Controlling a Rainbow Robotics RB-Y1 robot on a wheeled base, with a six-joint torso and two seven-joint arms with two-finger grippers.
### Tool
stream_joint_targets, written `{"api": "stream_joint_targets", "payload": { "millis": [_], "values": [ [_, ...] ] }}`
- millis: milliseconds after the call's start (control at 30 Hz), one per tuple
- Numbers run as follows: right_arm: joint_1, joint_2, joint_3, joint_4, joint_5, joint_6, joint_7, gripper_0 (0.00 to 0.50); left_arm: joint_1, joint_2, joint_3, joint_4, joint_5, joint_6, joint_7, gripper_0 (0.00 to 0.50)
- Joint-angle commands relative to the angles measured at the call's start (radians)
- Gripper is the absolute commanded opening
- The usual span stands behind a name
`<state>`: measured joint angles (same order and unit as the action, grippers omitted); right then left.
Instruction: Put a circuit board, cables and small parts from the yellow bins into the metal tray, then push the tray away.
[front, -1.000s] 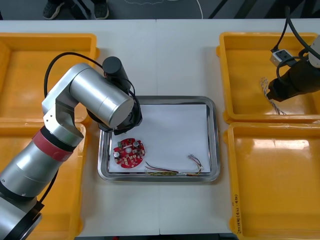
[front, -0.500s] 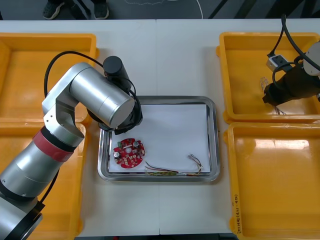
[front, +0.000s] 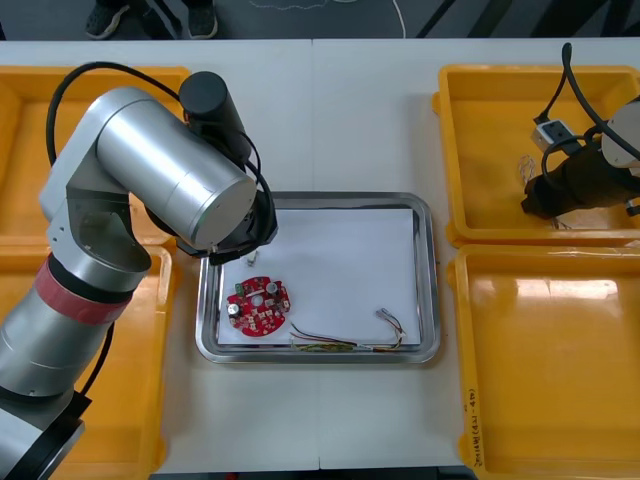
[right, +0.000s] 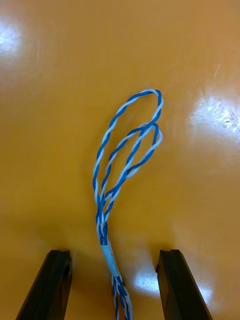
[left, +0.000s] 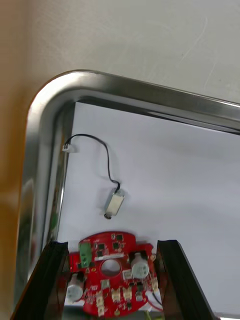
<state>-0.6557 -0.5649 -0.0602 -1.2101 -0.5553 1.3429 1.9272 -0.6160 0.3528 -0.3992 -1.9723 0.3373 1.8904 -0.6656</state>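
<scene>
The circuit board (front: 258, 306) lies where it lay a second ago in the metal tray (front: 428, 250). We see it just below the left gripper (left: 112, 246), whose fingers stand wide apart on either side of it, gripping nothing. Beyond the fingertips sit a small metal part (left: 114, 204) and its black cable (left: 95, 145). The left arm has swung up and outward. The right gripper (right: 114, 255) has shifted a little inside its yellow bin (front: 480, 100), fingers wide, the twisted blue and white cable (right: 127, 150) lying loose between them.
</scene>
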Motion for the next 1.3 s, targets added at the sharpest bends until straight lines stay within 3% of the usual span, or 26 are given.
{"api": "stream_joint_targets", "payload": {
  "millis": [33,233,300,333,367,400,467,500,533,567,600,1000,1300],
  "values": [
    [0.005,0.014,-0.024,0.034,-0.018,-0.031,0.039,0.5,-0.05,-0.015,0.06,-0.094,0.009,0.029,-0.06,0.5],
    [0.005,0.014,-0.024,0.034,-0.023,-0.031,0.032,0.5,-0.1,0.029,0.128,-0.128,0.069,0.029,-0.043,0.5],
    [0.005,0.014,-0.024,0.034,-0.023,-0.031,0.035,0.428,-0.11,0.055,0.143,-0.126,0.089,0.029,-0.035,0.5],
    [0.007,0.014,-0.026,0.035,-0.025,-0.031,0.035,0.369,-0.113,0.069,0.155,-0.123,0.101,0.029,-0.031,0.5],
    [0.007,0.014,-0.026,0.035,-0.025,-0.031,0.035,0.369,-0.113,0.069,0.155,-0.123,0.101,0.029,-0.031,0.5],
    [0.005,0.013,-0.024,0.05,-0.029,-0.034,0.038,0.248,-0.114,0.092,0.181,-0.115,0.124,0.029,-0.028,0.5],
    [0.005,0.013,-0.024,0.055,-0.032,-0.042,0.038,0.183,-0.114,0.106,0.192,-0.112,0.135,0.029,-0.026,0.5],
    [0.007,0.013,-0.026,0.06,-0.032,-0.048,0.038,0.09,-0.116,0.126,0.212,-0.111,0.147,0.029,-0.022,0.5],
    [0.005,0.014,-0.024,0.061,-0.032,-0.048,0.038,0.054,-0.114,0.135,0.224,-0.108,0.154,0.029,-0.02,0.5],
    [0.005,0.013,-0.026,0.063,-0.032,-0.048,0.035,0.054,-0.116,0.146,0.244,-0.105,0.164,0.029,-0.02,0.5],
    [0.005,0.013,-0.024,0.063,-0.032,-0.048,0.033,0.0,-0.117,0.15,0.25,-0.102,0.167,0.029,-0.019,0.5],
    [-0.005,-0.007,-0.027,0.063,-0.052,-0.03,0.038,0.0,-0.194,0.259,0.364,0.073,0.256,0.029,-0.029,0.5],
    [-0.071,-0.055,-0.064,0.032,-0.121,0.13,0.03,0.0,-0.211,0.316,0.422,0.196,0.281,0.029,-0.069,0.5]
  ]
}}
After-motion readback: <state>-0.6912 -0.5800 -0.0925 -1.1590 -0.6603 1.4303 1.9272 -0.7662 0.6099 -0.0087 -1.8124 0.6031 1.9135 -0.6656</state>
